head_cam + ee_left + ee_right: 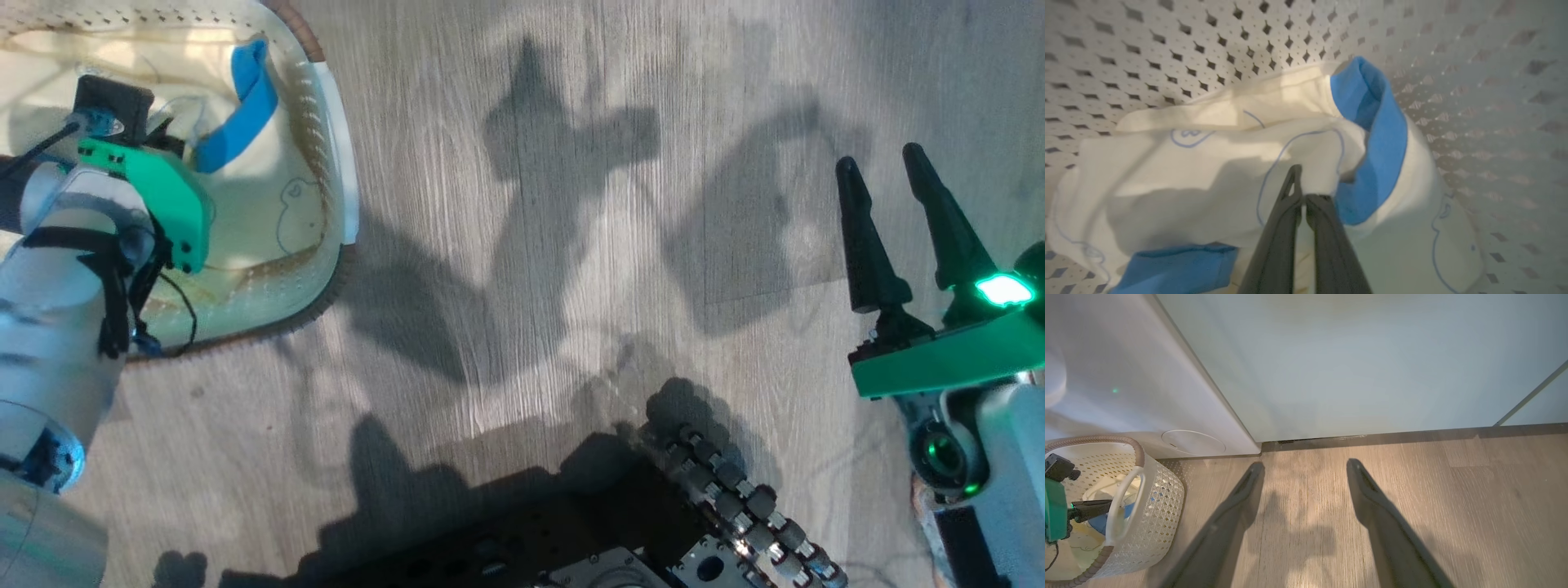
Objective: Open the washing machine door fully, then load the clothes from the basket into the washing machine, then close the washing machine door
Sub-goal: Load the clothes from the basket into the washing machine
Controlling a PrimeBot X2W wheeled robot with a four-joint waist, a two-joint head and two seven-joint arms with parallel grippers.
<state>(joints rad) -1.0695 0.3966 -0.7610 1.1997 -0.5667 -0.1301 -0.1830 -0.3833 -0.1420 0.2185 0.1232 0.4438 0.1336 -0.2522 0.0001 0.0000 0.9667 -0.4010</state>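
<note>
The left pincer reaches down into the small cream plastic basket with perforated sides and a brown rim, and its two dark fingers are pressed together on a fold of the soft pale yellow clothes with bright blue bands. The clothes lie in a crumpled pile on the basket's bottom, one blue band curling up just beside the fingertips. The basket stands on the grey wood-look floor, close in front of the big white washing machine – its lower front panel and a round cover show in the right wrist view. The right pincer hangs over bare floor well apart from the basket, fingers spread wide and holding nothing, pointing toward the pale green cabinet.
</note>
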